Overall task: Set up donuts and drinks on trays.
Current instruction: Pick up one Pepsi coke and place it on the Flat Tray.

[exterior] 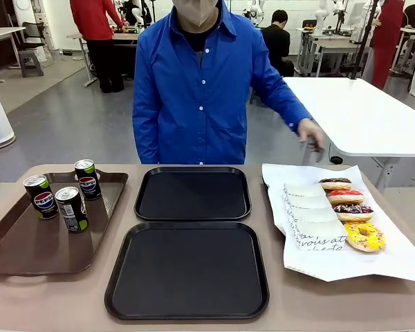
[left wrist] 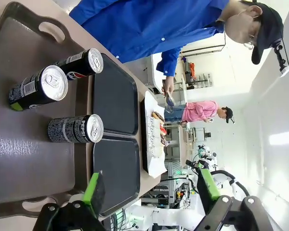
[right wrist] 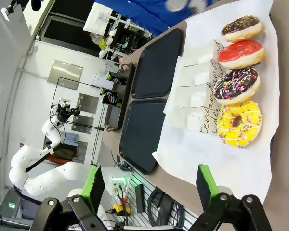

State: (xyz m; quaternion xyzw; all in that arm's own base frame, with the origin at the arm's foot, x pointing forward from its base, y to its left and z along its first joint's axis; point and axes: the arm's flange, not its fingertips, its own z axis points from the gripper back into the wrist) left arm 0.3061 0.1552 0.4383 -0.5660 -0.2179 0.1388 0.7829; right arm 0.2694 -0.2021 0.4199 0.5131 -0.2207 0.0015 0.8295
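Note:
Three dark Pepsi drinks (exterior: 62,197) stand on a long brown tray (exterior: 28,242) at the left. Two black trays sit bare in the middle, one far (exterior: 192,194) and one near (exterior: 187,270). Several donuts (exterior: 351,212) lie in a row beside white sleeves on a white paper sheet (exterior: 394,256) at the right. My left gripper (left wrist: 151,192) hangs open off the brown tray's near left side, short of the drinks (left wrist: 76,129). Off the paper's near right side, my right gripper (right wrist: 149,190) is open, with the donuts (right wrist: 240,124) ahead of it.
A person in a blue shirt (exterior: 194,90) stands at the far side, one hand (exterior: 310,135) hanging by the table's far right corner. A white table (exterior: 360,111) stands behind on the right. The black trays (right wrist: 139,134) lie left of the paper in the right wrist view.

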